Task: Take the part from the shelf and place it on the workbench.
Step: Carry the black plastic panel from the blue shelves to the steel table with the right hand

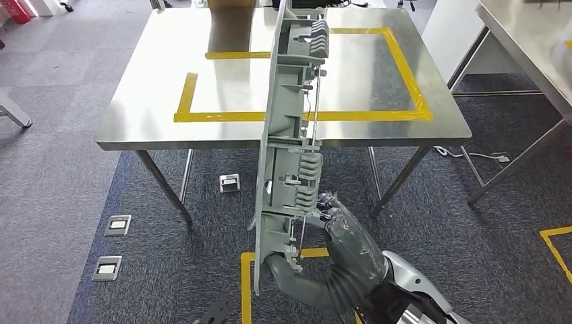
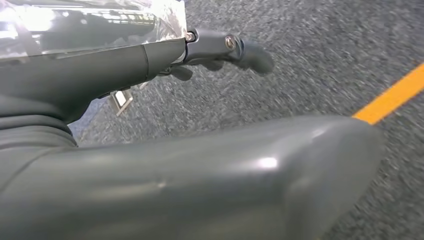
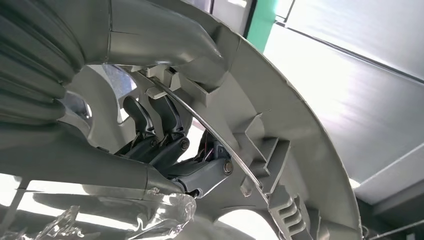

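In the head view the part (image 1: 290, 135), a long grey ribbed moulding, stands on edge down the middle of the frame, its upper end over the workbench (image 1: 148, 101) with its yellow tape outline (image 1: 405, 74). The right hand (image 1: 330, 216), low and right of centre, grips the part's lower half from the ribbed side (probably so the flat face stays clear for laying down). It seems carried, not yet set down.

The left wrist view shows the left hand (image 2: 220, 50) at upper centre over grey carpet and a yellow floor line (image 2: 395, 95), empty, its fingers partly curled; how far open, I cannot tell.

The right wrist view adds the grasp itself: dark fingers (image 3: 160, 135) at centre left hooked round the part's inner ribs and a thin metal rod (image 3: 225, 150).
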Tool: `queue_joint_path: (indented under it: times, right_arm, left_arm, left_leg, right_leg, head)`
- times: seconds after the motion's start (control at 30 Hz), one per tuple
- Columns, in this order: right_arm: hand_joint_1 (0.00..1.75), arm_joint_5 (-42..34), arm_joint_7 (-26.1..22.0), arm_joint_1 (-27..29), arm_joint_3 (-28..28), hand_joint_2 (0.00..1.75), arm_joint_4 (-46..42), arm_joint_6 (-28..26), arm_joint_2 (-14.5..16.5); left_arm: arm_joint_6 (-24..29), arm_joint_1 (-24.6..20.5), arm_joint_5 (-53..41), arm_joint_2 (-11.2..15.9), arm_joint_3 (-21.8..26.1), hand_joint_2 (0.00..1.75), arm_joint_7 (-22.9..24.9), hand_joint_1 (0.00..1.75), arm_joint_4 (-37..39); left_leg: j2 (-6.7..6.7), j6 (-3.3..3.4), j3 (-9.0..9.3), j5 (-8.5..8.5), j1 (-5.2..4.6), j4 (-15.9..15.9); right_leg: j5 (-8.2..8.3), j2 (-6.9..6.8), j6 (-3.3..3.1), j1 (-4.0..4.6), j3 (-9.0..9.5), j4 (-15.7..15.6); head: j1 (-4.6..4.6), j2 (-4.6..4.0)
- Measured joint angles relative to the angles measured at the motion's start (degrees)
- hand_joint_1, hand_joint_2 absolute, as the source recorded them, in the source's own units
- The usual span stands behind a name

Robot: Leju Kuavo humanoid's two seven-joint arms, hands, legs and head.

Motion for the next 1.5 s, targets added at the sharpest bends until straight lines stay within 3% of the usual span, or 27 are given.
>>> queue_joint_path:
  times: [0.07,0.17,0.2,0.23,0.27,0.33,0.37,0.43,0.57,0.6,0.7,0.73,0.77,0.83,0.87,0.93,1.07,1.1,1.17,1.23,1.27,1.3,1.33,1.4,1.5]
  right_arm:
    - [1.75,0.00,-0.02,-0.01,0.00,1.75,0.00,0.03,-0.01]
    - [1.75,-0.02,-0.07,-0.05,-0.01,1.75,0.01,0.03,-0.06]
    - [1.75,-0.06,-0.07,-0.03,-0.01,1.75,0.03,0.03,-0.09]
    - [1.75,-0.13,-0.07,-0.05,-0.05,1.75,0.07,0.03,-0.14]
    - [1.75,-0.22,-0.07,-0.10,-0.13,1.75,0.11,0.04,-0.16]
    - [1.75,-0.42,-0.11,-0.37,-0.27,1.75,0.17,0.08,-0.19]
    - [1.75,-0.50,-0.14,-0.52,-0.31,1.75,0.18,0.10,-0.18]
    - [1.75,-0.60,-0.21,-0.80,-0.33,1.75,0.23,0.15,-0.16]
    - [1.75,-0.67,-0.22,-0.91,-0.40,1.75,0.43,0.16,-0.12]
    - [1.75,-0.67,-0.23,-0.94,-0.41,1.75,0.46,0.13,-0.10]
    - [1.75,-0.66,-0.24,-0.89,-0.37,1.75,0.63,0.11,-0.10]
    - [1.75,-0.67,-0.22,-0.80,-0.34,1.75,0.70,0.13,-0.10]
    - [1.75,-0.67,-0.20,-0.73,-0.32,1.75,0.75,0.14,-0.09]
    - [1.75,-0.67,-0.20,-0.65,-0.32,1.75,0.79,0.15,-0.08]
    - [1.75,-0.67,-0.21,-0.70,-0.32,1.75,0.78,0.17,-0.08]
    - [1.75,-0.66,-0.24,-0.79,-0.34,1.75,0.74,0.22,-0.08]
    - [1.75,-0.68,-0.20,-1.02,-0.39,1.75,0.68,0.36,-0.10]
    - [1.75,-0.68,-0.21,-1.22,-0.41,1.75,0.68,0.39,-0.10]
    - [1.75,-0.68,-0.23,-1.50,-0.43,1.75,0.68,0.42,-0.11]
    - [1.75,-0.68,-0.22,-1.54,-0.43,1.75,0.68,0.42,-0.13]
    - [1.75,-0.68,-0.20,-1.56,-0.44,1.75,0.68,0.42,-0.14]
    - [1.75,-0.68,-0.19,-1.61,-0.46,1.75,0.68,0.42,-0.15]
    - [1.75,-0.68,-0.17,-1.74,-0.51,1.75,0.68,0.42,-0.16]
    - [1.75,-0.69,-0.16,-2.10,-0.65,1.75,0.68,0.45,-0.15]
    - [1.75,-0.80,-0.11,-2.62,-0.89,1.75,0.69,0.57,-0.15]
  left_arm:
    - [0.04,-0.05,-0.02,0.02,0.00,1.75,0.01,0.00,0.01]
    - [-0.08,-0.29,-0.05,0.03,0.00,1.75,0.08,0.00,0.02]
    - [-0.18,-0.32,-0.05,0.04,0.00,1.75,0.20,0.00,0.02]
    - [-0.31,-0.37,-0.06,0.05,0.00,1.75,0.36,0.00,0.03]
    - [-0.43,-0.48,-0.07,0.04,0.00,1.75,0.52,0.00,0.03]
    - [-0.60,-0.82,-0.10,-0.05,0.00,1.75,0.73,0.00,0.03]
    - [-0.61,-1.01,-0.13,-0.11,0.01,1.75,0.76,0.00,0.04]
    - [-0.65,-1.20,-0.16,-0.26,0.01,1.75,0.78,0.00,0.04]
    - [-0.63,-1.26,-0.28,-0.34,-0.02,1.75,0.76,0.00,0.05]
    - [-0.60,-1.30,-0.30,-0.30,-0.02,1.75,0.75,0.00,0.05]
    - [-0.59,-1.18,-0.31,-0.21,-0.02,1.75,0.77,0.00,0.11]
    - [-0.59,-1.09,-0.31,-0.16,-0.02,1.75,0.78,0.00,0.14]
    - [-0.59,-1.03,-0.31,-0.11,-0.02,1.75,0.77,0.00,0.17]
    - [-0.59,-1.00,-0.31,-0.02,-0.02,1.75,0.66,0.00,0.20]
    - [-0.59,-1.01,-0.31,-0.03,-0.02,1.75,0.56,0.00,0.21]
    - [-0.58,-1.03,-0.34,-0.06,-0.01,1.75,0.46,0.00,0.21]
    - [-0.62,-0.92,-0.51,-0.02,-0.02,1.75,0.50,0.00,0.25]
    - [-0.62,-1.02,-0.53,-0.01,-0.01,1.75,0.51,0.00,0.25]
    - [-0.61,-1.21,-0.56,0.02,0.00,1.75,0.52,0.00,0.25]
    - [-0.62,-1.22,-0.57,0.04,0.00,1.75,0.56,0.00,0.26]
    - [-0.64,-1.21,-0.58,0.05,0.00,1.75,0.59,0.00,0.27]
    - [-0.66,-1.22,-0.60,0.05,0.00,1.75,0.62,0.00,0.27]
    - [-0.67,-1.26,-0.62,0.02,0.00,1.75,0.63,0.00,0.27]
    - [-0.69,-1.40,-0.67,-0.07,0.01,1.75,0.68,0.00,0.26]
    - [-0.71,-1.51,-0.69,-0.25,0.01,1.75,0.79,0.00,0.25]
  left_leg:
    - [-0.05,0.85,0.08,0.00,0.11,-0.17]
    - [-0.06,1.64,0.19,-0.24,-0.09,-0.21]
    - [-0.08,1.80,0.28,-0.34,-0.26,-0.21]
    - [-0.13,1.95,0.45,-0.48,-0.47,-0.21]
    - [-0.20,2.08,0.70,-0.64,-0.68,-0.21]
    - [-0.37,2.18,1.28,-1.03,-0.97,-0.25]
    - [-0.43,2.10,1.43,-1.20,-1.11,-0.27]
    - [-0.43,1.69,1.42,-1.39,-1.03,-0.39]
    - [-0.27,0.58,1.35,-2.62,-1.01,0.34]
    - [-0.24,0.36,0.60,-3.76,-1.03,2.29]
    - [-0.18,-0.48,-3.93,-7.05,-0.60,11.65]
    - [-0.15,-0.82,-4.87,-6.69,-0.40,12.95]
    - [-0.10,-1.15,-4.86,-5.19,-0.19,12.12]
    - [0.06,-1.83,-2.75,-0.90,0.16,6.28]
    - [0.09,-1.99,-1.66,0.46,0.20,3.47]
    - [0.06,-1.39,-0.48,0.28,0.06,0.80]
    - [-0.09,0.54,-0.20,-0.28,0.10,0.13]
    - [-0.10,0.88,-0.11,-0.33,0.19,0.07]
    - [-0.11,1.35,0.00,-0.52,0.08,0.06]
    - [-0.13,1.66,0.22,-0.76,-0.22,0.06]
    - [-0.19,1.78,0.44,-0.93,-0.40,0.06]
    - [-0.27,1.86,0.76,-1.14,-0.59,0.06]
    - [-0.34,1.88,1.11,-1.37,-0.74,0.05]
    - [-0.44,1.64,1.47,-1.72,-0.87,-0.06]
    - [-0.42,0.80,1.51,-1.86,-0.60,-0.40]
  right_leg:
    - [-1.29,-0.03,0.42,-0.09,-1.09,2.17]
    - [-5.30,-0.04,0.63,-0.08,-6.92,12.73]
    - [-5.77,-0.04,0.56,-0.05,-8.81,15.63]
    - [-5.14,-0.03,0.33,0.03,-9.85,16.65]
    - [-3.33,-0.02,-0.09,0.19,-9.71,15.27]
    - [1.32,0.06,-1.56,0.85,-7.04,8.04]
    - [2.82,0.07,-2.29,1.20,-5.63,4.69]
    - [3.15,0.05,-3.14,1.77,-4.01,1.25]
    - [3.15,-0.09,-2.94,1.35,-2.13,-1.65]
    - [3.23,-0.19,-2.83,1.08,-1.54,-2.26]
    - [2.79,-0.29,-2.85,0.89,-0.66,-2.46]
    - [2.52,-0.25,-2.75,0.81,-0.44,-2.33]
    - [2.19,-0.19,-2.56,0.68,-0.22,-2.10]
    - [1.30,-0.09,-1.92,0.33,0.21,-1.34]
    - [0.86,-0.06,-1.55,0.29,0.22,-0.82]
    - [0.44,0.01,-0.85,0.44,-0.27,-0.07]
    - [-0.40,-0.04,0.07,0.39,-1.22,1.25]
    - [-1.43,-0.04,0.28,0.36,-2.20,3.22]
    - [-4.20,-0.05,0.54,0.33,-6.04,10.22]
    - [-5.14,-0.04,0.46,0.35,-9.70,15.81]
    - [-4.01,-0.03,0.19,0.41,-10.20,15.79]
    - [-1.85,-0.02,-0.26,0.54,-9.54,13.46]
    - [0.61,0.02,-0.91,0.81,-8.13,9.64]
    - [3.47,0.06,-2.24,1.42,-5.34,3.34]
    - [3.18,0.06,-3.16,1.97,-4.10,0.78]
  head:
    - [0.34,-0.01]
    - [1.03,-0.01]
    - [1.13,-0.01]
    - [1.19,-0.02]
    - [1.24,-0.02]
    - [1.29,-0.01]
    - [1.21,-0.01]
    - [1.23,-0.02]
    - [1.18,-0.02]
    - [1.00,-0.02]
    - [0.60,-0.02]
    - [0.55,-0.02]
    - [0.51,-0.02]
    - [0.45,-0.02]
    - [0.29,-0.02]
    - [0.10,-0.01]
    - [0.47,-0.01]
    - [0.67,-0.02]
    - [1.11,-0.02]
    - [1.30,-0.01]
    - [1.35,-0.01]
    - [1.39,-0.01]
    - [1.40,-0.01]
    - [1.28,-0.02]
    - [1.52,-0.02]
